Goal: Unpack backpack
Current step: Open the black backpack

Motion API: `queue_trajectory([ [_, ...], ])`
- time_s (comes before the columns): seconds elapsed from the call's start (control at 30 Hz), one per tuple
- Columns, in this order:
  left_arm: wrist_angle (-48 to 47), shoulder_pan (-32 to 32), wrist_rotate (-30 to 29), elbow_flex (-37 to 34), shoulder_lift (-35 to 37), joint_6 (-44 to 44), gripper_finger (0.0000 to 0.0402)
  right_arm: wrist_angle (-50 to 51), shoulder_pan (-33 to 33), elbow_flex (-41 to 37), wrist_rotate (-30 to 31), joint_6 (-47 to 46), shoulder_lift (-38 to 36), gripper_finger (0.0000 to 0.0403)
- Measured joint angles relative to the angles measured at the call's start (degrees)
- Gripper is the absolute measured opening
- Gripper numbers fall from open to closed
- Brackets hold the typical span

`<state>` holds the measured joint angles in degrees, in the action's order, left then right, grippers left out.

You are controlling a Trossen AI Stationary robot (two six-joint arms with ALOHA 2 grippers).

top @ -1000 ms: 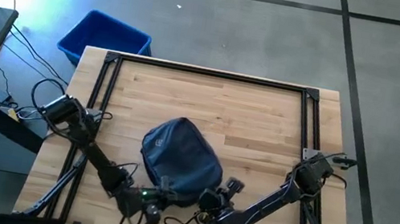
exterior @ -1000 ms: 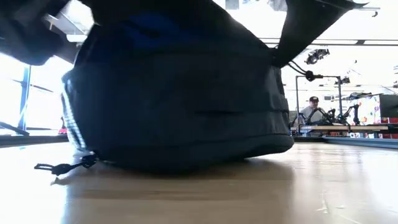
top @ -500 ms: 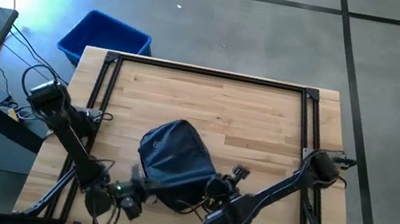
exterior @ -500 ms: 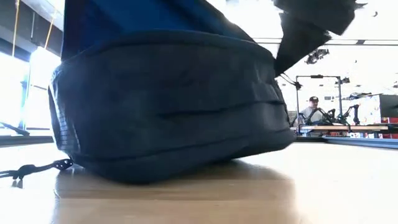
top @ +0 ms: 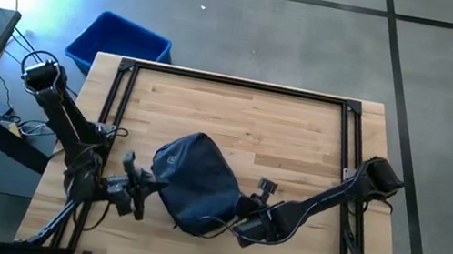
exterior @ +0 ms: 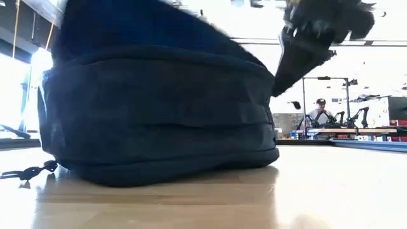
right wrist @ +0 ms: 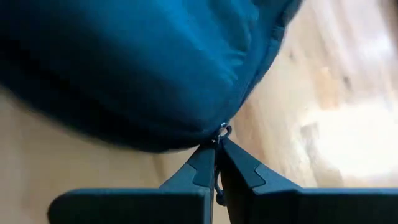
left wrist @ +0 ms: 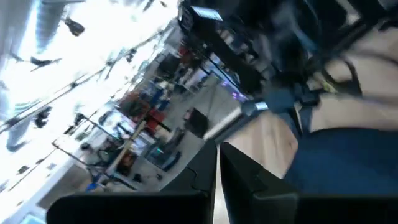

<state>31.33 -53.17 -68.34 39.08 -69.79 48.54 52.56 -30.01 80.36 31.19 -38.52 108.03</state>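
Right gripper [right wrist: 216,163], at the lower centre of the right wrist frame, has its fingers pressed together on a small metal zipper ring [right wrist: 222,130] at the edge of the backpack [top: 194,182]. Left gripper [top: 145,189], fingers pressed together with nothing visibly between them, sits just beside the bag's left flank in the high view. Backpack rests zipped on the wooden table [top: 282,127], lower centre of that frame; a blue bin [top: 119,43] stands off the table's upper-left corner. Step in hand, by judgement: opening the zipper. Next move likely calls for drawing the ring along the seam while the left arm steadies the fabric.
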Motion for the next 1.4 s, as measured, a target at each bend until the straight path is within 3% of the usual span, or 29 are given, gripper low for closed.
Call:
queue_trajectory([
  [0.1,0.5,-1.0,5.7,-0.1,2.7,-1.2,0.0000,-0.5,1.3,0.2,-2.4,0.3,0.2,0.0000],
  [0.2,-1.9,-1.7,7.2,-0.9,3.1,-1.8,0.0000,-0.8,1.9,0.1,-2.2,1.5,0.2,0.0000],
  [0.37,-17.5,-2.9,7.3,-0.9,3.2,-10.8,0.0000,-0.9,1.8,0.1,-1.3,1.3,0.2,0.0000],
  [0.47,-32.3,-2.6,13.0,-0.9,3.1,-18.4,0.0007,-1.0,1.6,0.1,-1.4,0.8,0.2,0.0000],
  [0.57,-42.1,-2.2,17.2,-0.9,3.1,-26.3,0.0030,-1.1,1.5,0.1,-1.4,-0.5,0.2,0.0000],
  [0.83,-54.2,-1.0,16.7,-0.9,3.1,-42.4,0.0127,-1.4,1.5,0.2,-1.9,-2.0,0.2,0.0000],
  [1.0,-63.8,2.1,15.9,-0.9,1.4,-52.5,0.0156,-1.1,1.2,0.2,-2.5,-2.0,0.2,0.0000],
  [1.4,-66.3,9.9,19.1,-0.9,-8.8,-49.3,0.0143,-0.9,0.4,0.2,-2.8,-2.6,0.2,0.0000],
])
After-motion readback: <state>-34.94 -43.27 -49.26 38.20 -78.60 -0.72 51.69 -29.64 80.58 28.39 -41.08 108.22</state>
